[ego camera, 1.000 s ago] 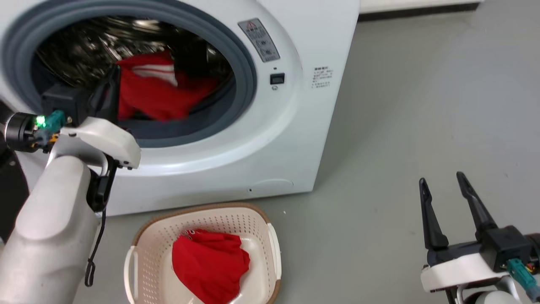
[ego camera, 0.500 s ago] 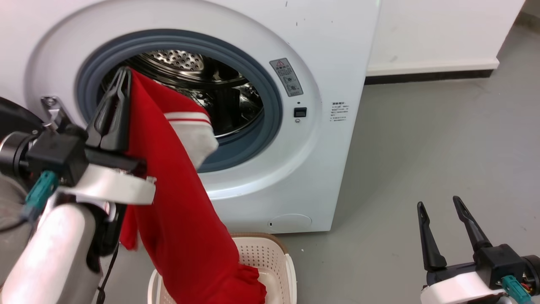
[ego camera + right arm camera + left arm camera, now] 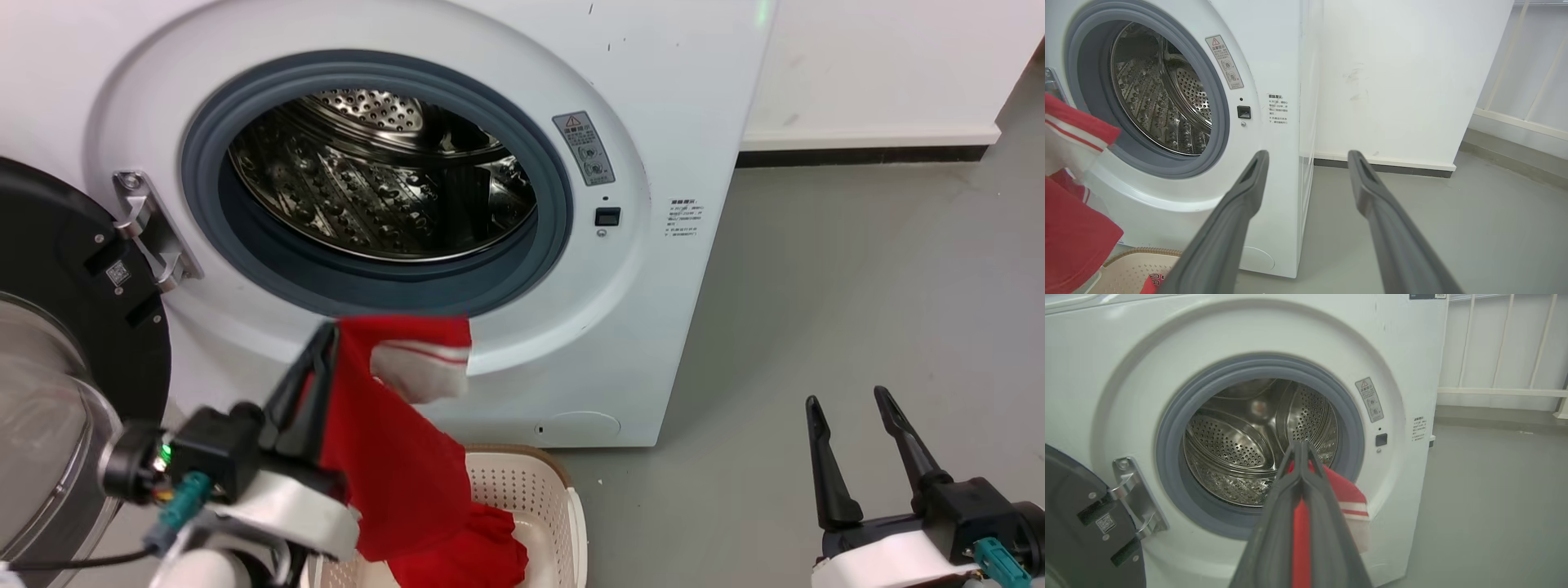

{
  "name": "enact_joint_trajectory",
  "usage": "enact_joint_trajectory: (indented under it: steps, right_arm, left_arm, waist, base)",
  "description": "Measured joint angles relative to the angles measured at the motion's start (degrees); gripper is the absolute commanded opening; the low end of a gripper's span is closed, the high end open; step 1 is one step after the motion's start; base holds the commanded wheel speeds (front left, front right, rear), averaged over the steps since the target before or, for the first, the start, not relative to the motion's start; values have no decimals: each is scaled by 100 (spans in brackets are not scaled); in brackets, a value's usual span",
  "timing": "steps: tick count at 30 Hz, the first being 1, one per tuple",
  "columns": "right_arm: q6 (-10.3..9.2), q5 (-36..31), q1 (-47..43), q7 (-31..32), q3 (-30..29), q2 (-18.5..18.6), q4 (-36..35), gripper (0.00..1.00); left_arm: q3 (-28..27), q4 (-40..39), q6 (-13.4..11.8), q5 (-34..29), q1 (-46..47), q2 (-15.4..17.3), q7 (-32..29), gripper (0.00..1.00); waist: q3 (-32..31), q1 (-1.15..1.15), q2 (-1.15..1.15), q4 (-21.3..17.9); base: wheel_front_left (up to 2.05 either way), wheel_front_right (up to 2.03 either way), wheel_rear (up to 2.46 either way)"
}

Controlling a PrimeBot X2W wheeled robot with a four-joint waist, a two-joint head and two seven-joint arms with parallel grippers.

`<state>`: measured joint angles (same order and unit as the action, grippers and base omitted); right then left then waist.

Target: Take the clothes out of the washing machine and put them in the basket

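Observation:
My left gripper (image 3: pixel 322 343) is shut on a red garment (image 3: pixel 392 457) with a white, red-striped cuff, holding it up in front of the washing machine (image 3: pixel 653 122), just below the grey gasket. The cloth hangs down into the cream basket (image 3: pixel 535 498) on the floor, where more red fabric (image 3: pixel 482 555) lies. In the left wrist view the closed fingers (image 3: pixel 1300 486) pinch the red garment (image 3: pixel 1345 490) before the bare steel drum (image 3: pixel 1237 449). My right gripper (image 3: pixel 849 400) stands open over the floor at the lower right, nothing between its fingers (image 3: pixel 1245 192).
The black-rimmed porthole door (image 3: pixel 57 343) stands open at the left, on its metal hinge (image 3: pixel 151 233). Grey floor (image 3: pixel 857 269) stretches to the right of the machine, up to a white wall with a dark skirting (image 3: pixel 865 151).
My left gripper pulled the red garment out of the drum and brought it over the basket. The head camera tilted up. The right gripper stayed where it was.

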<state>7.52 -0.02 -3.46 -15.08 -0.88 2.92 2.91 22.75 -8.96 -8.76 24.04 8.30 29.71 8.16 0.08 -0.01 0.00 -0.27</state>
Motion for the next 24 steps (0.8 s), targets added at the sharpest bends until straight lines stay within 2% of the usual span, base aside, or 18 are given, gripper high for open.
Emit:
enact_joint_trajectory:
  steps: [10,17,24]
  right_arm:
    - [0,-226,207,0,51,0,-102,100]
    - [0,-310,503,0,34,2,-255,100]
    - [1,-334,788,0,44,0,-369,100]
  left_arm:
    - [461,1523,198,-169,-174,-177,268,0]
    - [537,3037,532,-37,583,-678,517,0]
    - [566,4521,742,-162,1472,-933,630,0]
  waist:
    - [547,1,0,-123]
    - [1259,2,0,-276]
    - [2032,2,0,-519]
  base:
    - [0,0,0]
    - [0,0,0]
    - [0,0,0]
